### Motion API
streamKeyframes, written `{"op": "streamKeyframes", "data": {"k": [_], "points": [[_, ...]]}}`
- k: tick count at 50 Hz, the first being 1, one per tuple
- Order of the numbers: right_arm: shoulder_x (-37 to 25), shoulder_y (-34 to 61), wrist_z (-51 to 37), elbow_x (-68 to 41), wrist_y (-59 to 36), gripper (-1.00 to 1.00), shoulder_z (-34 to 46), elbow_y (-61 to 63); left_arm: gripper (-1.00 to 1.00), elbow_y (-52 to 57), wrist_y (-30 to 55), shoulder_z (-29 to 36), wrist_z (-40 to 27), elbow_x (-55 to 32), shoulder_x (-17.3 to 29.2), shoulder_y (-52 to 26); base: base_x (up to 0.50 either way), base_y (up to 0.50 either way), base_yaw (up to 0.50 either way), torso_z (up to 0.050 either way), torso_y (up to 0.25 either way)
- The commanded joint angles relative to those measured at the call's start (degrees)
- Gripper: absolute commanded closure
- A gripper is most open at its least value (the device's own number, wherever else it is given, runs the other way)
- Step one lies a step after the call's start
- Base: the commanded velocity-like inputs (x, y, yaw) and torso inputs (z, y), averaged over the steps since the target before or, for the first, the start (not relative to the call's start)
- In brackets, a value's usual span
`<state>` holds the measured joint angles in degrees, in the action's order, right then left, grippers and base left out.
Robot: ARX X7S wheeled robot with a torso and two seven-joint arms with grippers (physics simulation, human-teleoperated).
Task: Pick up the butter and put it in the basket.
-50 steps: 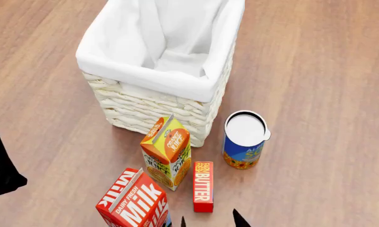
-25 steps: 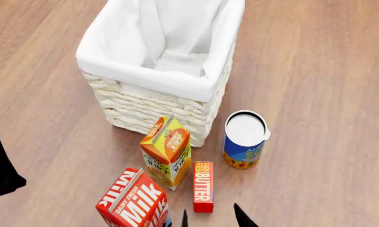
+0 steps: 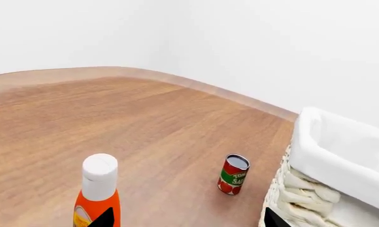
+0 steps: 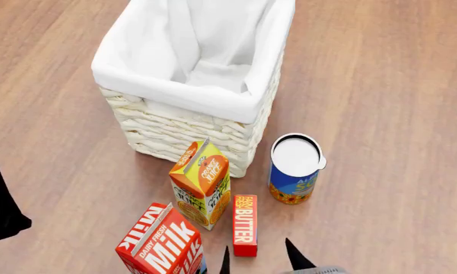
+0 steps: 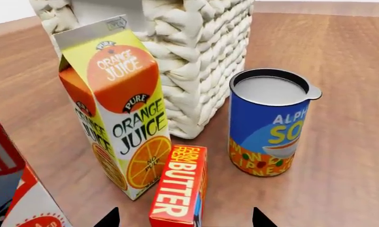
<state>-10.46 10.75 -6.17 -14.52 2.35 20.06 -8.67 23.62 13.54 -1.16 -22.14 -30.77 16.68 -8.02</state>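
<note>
The butter [image 4: 245,224], a slim red box with white lettering, lies flat on the wooden surface in front of the basket [image 4: 175,128]; it also shows in the right wrist view [image 5: 178,189]. My right gripper [image 4: 257,260] is open at the near end of the butter, one fingertip on each side, not touching it. In the right wrist view the gripper [image 5: 184,218] straddles the box end. The basket wall [image 5: 196,56] stands behind. My left gripper [image 3: 188,218] is open and empty, beside the basket [image 3: 315,189].
An orange juice carton [image 4: 201,182] and a milk carton [image 4: 161,240] stand just left of the butter. A blue soup can [image 4: 294,168] stands to its right. An orange bottle [image 3: 98,194] and a small tomato sauce can [image 3: 232,174] show in the left wrist view.
My right gripper has moved forward toward the butter, its fingertips showing higher in the head view. The left arm has shifted slightly. The objects have not moved.
</note>
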Motion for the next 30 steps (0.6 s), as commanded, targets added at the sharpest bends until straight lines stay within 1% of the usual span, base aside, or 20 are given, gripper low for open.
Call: {"op": "streamKeyframes", "data": {"k": [1,30], "points": [[0.0,1.5,0.0,-0.1,-0.7,-1.0,0.5,-1.6,-1.0,1.1,0.2,-0.1,-0.5,-0.6,0.3,0.5,0.0,0.0,0.0,0.0,0.0],[0.4,5.7,0.8,-0.8,-1.2,-1.0,1.3,-7.1,-1.0,3.2,0.6,-0.1,-1.3,-2.0,1.0,1.4,0.0,0.0,0.0,0.0,0.0]]}}
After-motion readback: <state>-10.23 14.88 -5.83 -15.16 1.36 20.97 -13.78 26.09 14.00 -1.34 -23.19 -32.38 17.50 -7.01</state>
